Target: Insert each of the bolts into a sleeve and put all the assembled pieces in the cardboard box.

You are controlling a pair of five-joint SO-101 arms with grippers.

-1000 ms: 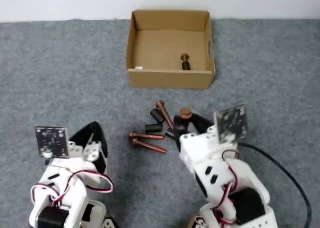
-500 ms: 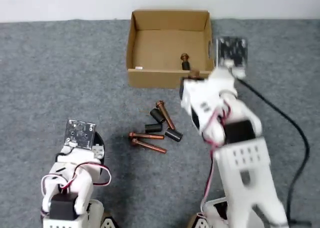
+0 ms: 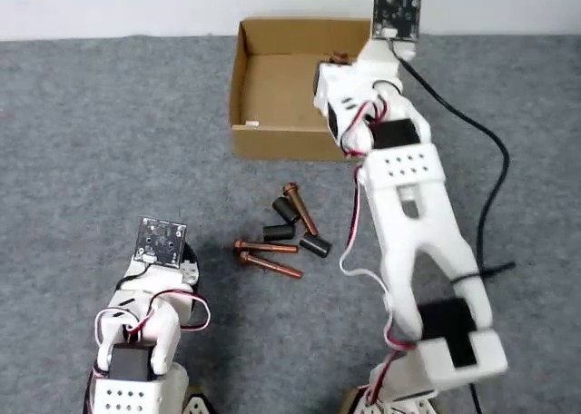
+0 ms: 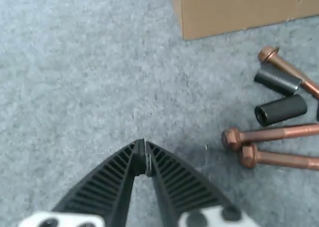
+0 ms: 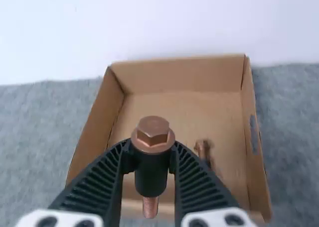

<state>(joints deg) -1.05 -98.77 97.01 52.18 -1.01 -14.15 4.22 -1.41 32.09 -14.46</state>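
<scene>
You're working in bright, soft, even light: the grey carpet (image 3: 109, 142) is uniformly lit, the loose bolts (image 3: 268, 247) cast only faint shadows, the cardboard box (image 3: 272, 143) is slightly shaded along its inner walls, and the sleeved bolt (image 5: 151, 168) in the right gripper (image 5: 151, 150) carries a dull sheen on its head.

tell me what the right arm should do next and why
Probably lower the right end effector into the box, ready to let go. It is shut on a sleeve with a bolt through it, held upright above the box, where one assembled piece already lies.
</scene>
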